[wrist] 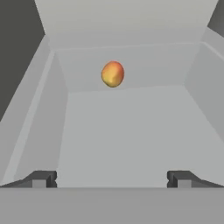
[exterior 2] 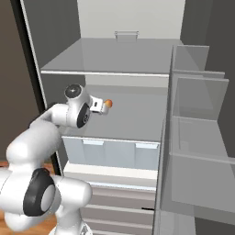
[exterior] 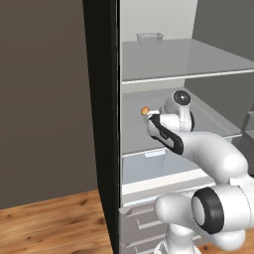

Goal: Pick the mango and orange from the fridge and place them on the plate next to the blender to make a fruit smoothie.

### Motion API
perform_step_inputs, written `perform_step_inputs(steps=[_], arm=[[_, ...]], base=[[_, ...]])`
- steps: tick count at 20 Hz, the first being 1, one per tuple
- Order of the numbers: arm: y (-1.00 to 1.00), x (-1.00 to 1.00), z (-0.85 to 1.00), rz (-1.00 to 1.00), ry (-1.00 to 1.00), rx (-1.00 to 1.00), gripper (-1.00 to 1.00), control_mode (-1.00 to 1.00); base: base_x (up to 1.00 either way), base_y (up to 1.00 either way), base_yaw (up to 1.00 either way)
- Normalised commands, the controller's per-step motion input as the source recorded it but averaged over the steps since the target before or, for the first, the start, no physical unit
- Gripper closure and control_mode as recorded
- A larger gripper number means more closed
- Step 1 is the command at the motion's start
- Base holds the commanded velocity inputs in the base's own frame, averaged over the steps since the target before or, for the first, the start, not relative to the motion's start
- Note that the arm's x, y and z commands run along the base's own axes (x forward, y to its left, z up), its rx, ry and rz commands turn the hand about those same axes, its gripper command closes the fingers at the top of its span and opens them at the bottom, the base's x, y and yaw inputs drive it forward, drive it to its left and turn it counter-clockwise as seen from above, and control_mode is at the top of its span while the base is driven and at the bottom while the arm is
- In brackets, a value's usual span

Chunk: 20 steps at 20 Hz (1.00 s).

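In the left base view we see the tall black-sided fridge (exterior: 101, 124) with its pale grey interior open, and the white arm reaching from the lower right onto the middle glass shelf (exterior: 134, 134); a small yellow-orange fruit, the mango (exterior: 145, 111), sits at centre frame just left of the wrist. In the right base view the arm comes from the lower left, and the same fruit (exterior 2: 109, 103) shows just right of the hand, left of centre, over the middle shelf, above the clear crisper drawer (exterior 2: 112, 153). In the hand view the roundish mango (wrist: 113, 73), dull yellow-orange with a redder flush, rests near the back wall in the upper centre, on the midline, while the two dark fingertips of the tool (wrist: 111, 179) stand wide apart at the bottom, holding nothing. We judge the step in hand to be the approach to the mango. To do it well, we would keep the fruit centred between the fingers, keep straight, advance level along the shelf until the fingers flank its widest part, and only then close gently, since a round fruit may roll away if touched off-centre.
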Motion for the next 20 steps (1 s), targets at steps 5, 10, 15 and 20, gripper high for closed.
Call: perform_step_inputs(steps=[5,10,15,20], arm=[[0.00,0.52,-0.01,-0.03,-0.01,0.00,-1.00,-1.00],[0.00,0.53,-0.06,0.00,0.00,0.00,-1.00,-1.00],[-0.13,0.49,-0.01,0.00,0.02,0.00,-1.00,-1.00],[-0.16,0.37,-0.22,0.00,0.01,0.00,-1.00,-1.00]], base=[[0.00,0.00,0.00],[0.00,0.00,0.00],[0.00,0.00,0.00],[0.00,0.00,0.00]])
